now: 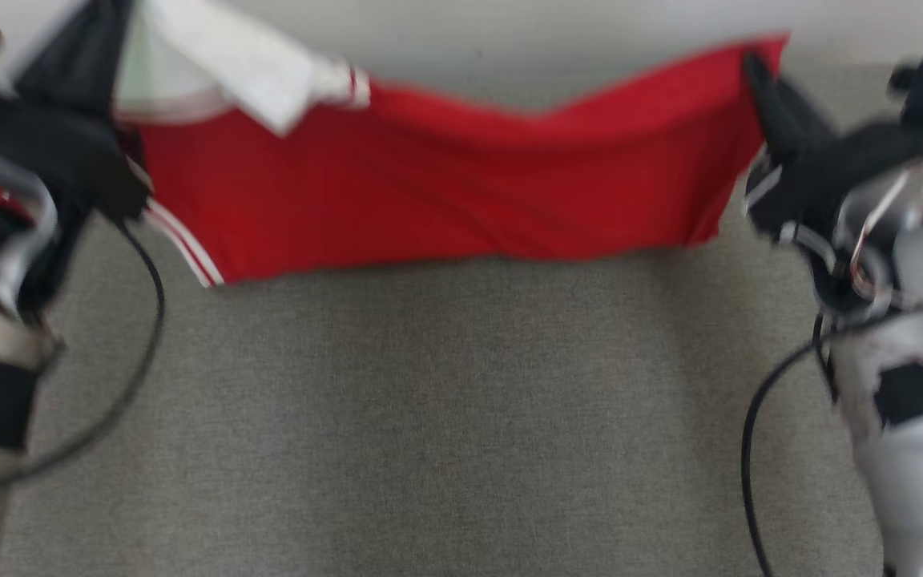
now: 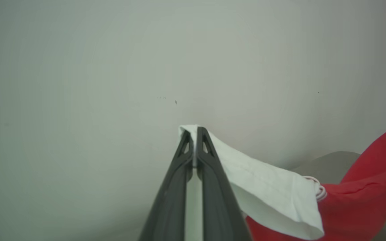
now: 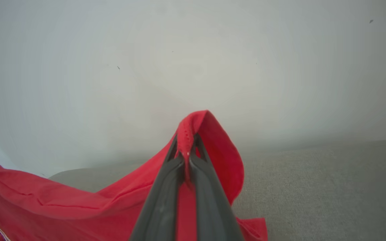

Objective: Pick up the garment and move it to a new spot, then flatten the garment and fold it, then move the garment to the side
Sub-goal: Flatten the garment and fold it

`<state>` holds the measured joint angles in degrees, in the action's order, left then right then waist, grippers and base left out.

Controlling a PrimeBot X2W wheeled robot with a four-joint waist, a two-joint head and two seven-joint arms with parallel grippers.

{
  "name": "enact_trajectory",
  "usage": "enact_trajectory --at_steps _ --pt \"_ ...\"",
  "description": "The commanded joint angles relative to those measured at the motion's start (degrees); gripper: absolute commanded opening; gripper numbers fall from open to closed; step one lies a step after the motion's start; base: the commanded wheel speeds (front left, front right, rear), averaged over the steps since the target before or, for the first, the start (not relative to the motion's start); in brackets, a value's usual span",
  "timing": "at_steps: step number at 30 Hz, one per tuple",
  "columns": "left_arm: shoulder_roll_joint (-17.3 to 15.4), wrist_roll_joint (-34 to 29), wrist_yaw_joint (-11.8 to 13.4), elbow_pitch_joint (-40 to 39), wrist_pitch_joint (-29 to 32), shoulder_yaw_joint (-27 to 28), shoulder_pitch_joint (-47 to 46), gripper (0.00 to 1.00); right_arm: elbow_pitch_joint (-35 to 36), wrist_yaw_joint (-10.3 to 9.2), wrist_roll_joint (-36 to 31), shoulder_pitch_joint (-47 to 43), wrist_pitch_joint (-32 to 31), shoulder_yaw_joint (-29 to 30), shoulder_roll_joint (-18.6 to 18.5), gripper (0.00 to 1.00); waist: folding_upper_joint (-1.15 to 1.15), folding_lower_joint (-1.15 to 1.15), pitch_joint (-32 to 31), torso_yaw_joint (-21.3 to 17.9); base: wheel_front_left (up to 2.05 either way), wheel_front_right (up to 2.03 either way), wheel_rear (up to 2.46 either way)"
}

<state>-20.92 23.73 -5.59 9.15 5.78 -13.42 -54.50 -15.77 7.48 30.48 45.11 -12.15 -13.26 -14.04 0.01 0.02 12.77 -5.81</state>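
Note:
The garment (image 1: 445, 176) is red with a white part and white stripes at one end. It hangs stretched between my two grippers above the grey surface. My left gripper (image 1: 105, 32) is shut on the white end, and the left wrist view shows white cloth (image 2: 263, 194) pinched at the tips of that gripper (image 2: 194, 132). My right gripper (image 1: 754, 68) is shut on the red corner at the far right. In the right wrist view red cloth (image 3: 209, 134) bulges over the tips of that gripper (image 3: 187, 137). The garment's lower edge sags just over the surface.
A grey fabric-covered surface (image 1: 445, 417) spreads below the garment toward me. A pale wall (image 1: 509, 32) rises right behind it. Black cables (image 1: 141, 353) loop down from both wrists at the picture's sides.

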Motion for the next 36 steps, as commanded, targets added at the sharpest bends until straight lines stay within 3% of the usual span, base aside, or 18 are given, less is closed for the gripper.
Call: enact_trajectory --at_steps 1,11,20,26,33,36 --pt "-0.8 -0.1 -0.6 2.8 1.0 -0.9 -4.9 0.0 -2.1 0.03 1.0 5.0 -0.3 -0.3 0.0 0.0 -0.01 -0.02 6.5 -0.4 0.0 0.0 0.0" --pt "-1.0 1.3 -1.7 22.0 2.7 -5.3 -37.3 0.0 -22.0 0.03 6.7 35.2 -2.0 3.8 2.0 0.0 -0.01 -0.02 15.5 -1.4 0.0 0.0 0.0" --pt "2.5 0.4 -1.8 39.1 -1.2 -9.7 -63.1 0.0 -36.2 0.03 2.2 58.1 3.8 4.7 2.4 0.0 -0.01 -0.02 21.5 -2.4 0.0 0.0 0.0" --pt "6.3 -0.1 -1.8 45.7 -8.7 -12.5 -70.3 0.0 -39.5 0.03 1.5 63.7 9.1 2.4 1.1 0.0 -0.01 -0.02 23.3 -0.7 0.0 0.0 0.0" --pt "7.4 0.4 -1.8 51.1 -14.6 -15.2 -73.7 0.0 -41.3 0.03 3.6 64.8 13.2 -1.2 0.1 0.0 -0.01 -0.02 23.9 -0.4 0.0 0.0 0.0" --pt "7.6 2.8 -1.8 52.8 -17.0 -16.1 -71.1 0.0 -41.0 0.03 5.7 61.6 14.7 -4.4 0.0 0.0 -0.01 -0.02 22.5 -0.1 0.0 0.0 0.0"
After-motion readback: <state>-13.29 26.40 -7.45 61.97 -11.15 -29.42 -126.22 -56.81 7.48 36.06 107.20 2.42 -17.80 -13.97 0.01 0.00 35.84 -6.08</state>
